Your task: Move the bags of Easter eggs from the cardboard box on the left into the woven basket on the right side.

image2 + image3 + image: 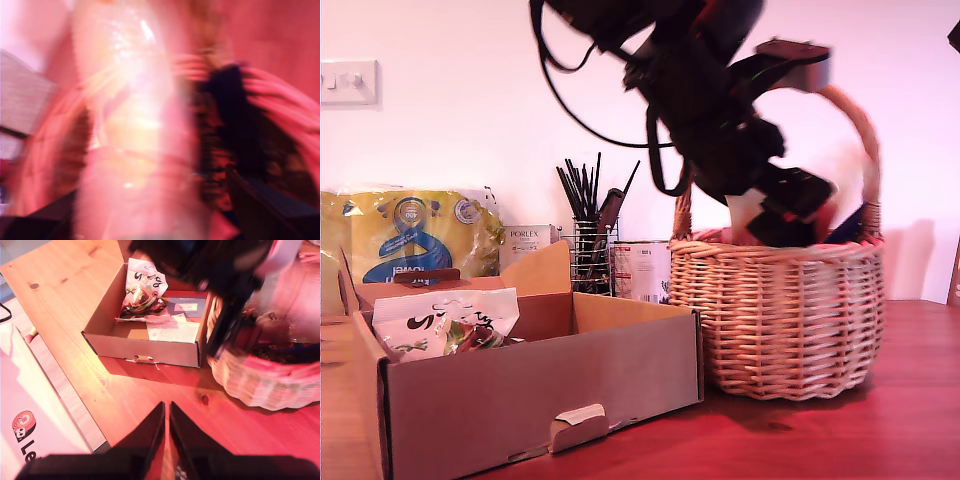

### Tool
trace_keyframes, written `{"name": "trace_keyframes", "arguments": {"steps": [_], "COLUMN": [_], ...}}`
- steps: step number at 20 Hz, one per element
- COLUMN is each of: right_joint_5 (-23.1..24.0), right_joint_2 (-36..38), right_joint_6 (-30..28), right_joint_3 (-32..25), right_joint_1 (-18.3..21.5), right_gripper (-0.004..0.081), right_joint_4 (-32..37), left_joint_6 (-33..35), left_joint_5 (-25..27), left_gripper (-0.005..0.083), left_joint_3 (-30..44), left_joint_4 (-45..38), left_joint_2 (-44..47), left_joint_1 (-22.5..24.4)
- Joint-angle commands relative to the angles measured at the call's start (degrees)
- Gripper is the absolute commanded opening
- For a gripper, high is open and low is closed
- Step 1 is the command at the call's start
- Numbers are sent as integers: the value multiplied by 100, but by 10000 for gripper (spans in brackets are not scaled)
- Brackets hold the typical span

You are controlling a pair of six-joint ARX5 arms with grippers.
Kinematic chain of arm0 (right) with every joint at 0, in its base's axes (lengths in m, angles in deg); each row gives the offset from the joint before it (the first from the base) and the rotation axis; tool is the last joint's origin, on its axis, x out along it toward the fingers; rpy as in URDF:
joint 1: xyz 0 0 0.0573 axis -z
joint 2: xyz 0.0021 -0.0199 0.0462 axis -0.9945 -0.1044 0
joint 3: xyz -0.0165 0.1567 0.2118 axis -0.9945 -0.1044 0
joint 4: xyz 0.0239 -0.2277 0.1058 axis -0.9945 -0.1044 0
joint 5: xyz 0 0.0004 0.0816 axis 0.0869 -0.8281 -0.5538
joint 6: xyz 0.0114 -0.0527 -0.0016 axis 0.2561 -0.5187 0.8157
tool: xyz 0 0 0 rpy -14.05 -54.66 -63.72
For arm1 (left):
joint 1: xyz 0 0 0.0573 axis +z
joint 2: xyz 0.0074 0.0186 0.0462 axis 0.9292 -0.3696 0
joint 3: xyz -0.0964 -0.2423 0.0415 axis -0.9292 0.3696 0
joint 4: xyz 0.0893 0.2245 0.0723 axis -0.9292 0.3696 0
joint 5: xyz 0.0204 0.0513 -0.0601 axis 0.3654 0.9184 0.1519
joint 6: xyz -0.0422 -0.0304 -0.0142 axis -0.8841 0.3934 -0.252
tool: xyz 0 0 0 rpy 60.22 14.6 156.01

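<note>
The exterior view sits low at table height, facing the cardboard box (pixel 535 385) on its left and the woven basket (pixel 780 315) on its right, both close, with a wall behind. The first wrist view is pressed tight into blurred pink wicker and a glossy pale shape, too smeared to read. The second wrist view hangs high, looking down past my second gripper (pixel 166 440) at the cardboard box (pixel 145 347) and woven basket (pixel 260 380), which it shares with the exterior view.
</note>
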Motion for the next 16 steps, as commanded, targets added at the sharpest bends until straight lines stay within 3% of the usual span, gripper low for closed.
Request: {"name": "trace_keyframes", "arguments": {"steps": [1, 7, 12, 14, 15, 16], "right_joint_5": [-46, -48, -48, -46, -46, -46], "right_joint_2": [33, 33, 33, 33, 33, 33], "right_joint_6": [-31, -28, -26, -26, -28, -28], "right_joint_3": [90, 90, 90, 90, 90, 90], "right_joint_1": [-26, -28, -26, -26, -28, -35], "right_gripper": [-13, -13, -13, -13, -13, -13], "right_joint_4": [37, 39, 103, 122, 127, 136], "left_joint_6": [20, 22, -72, -339, -474, -516], "left_joint_5": [-13, -13, -107, -229, -284, -398], "left_gripper": [591, 585, 561, 387, 224, 4], "left_joint_3": [52, 50, 50, 50, 50, 50], "left_joint_4": [125, 164, 994, 1602, 1871, 2153], "left_joint_2": [114, 625, 1220, 1456, 1552, 1635], "left_joint_1": [-79, -4, 11, 20, 72, 175]}}
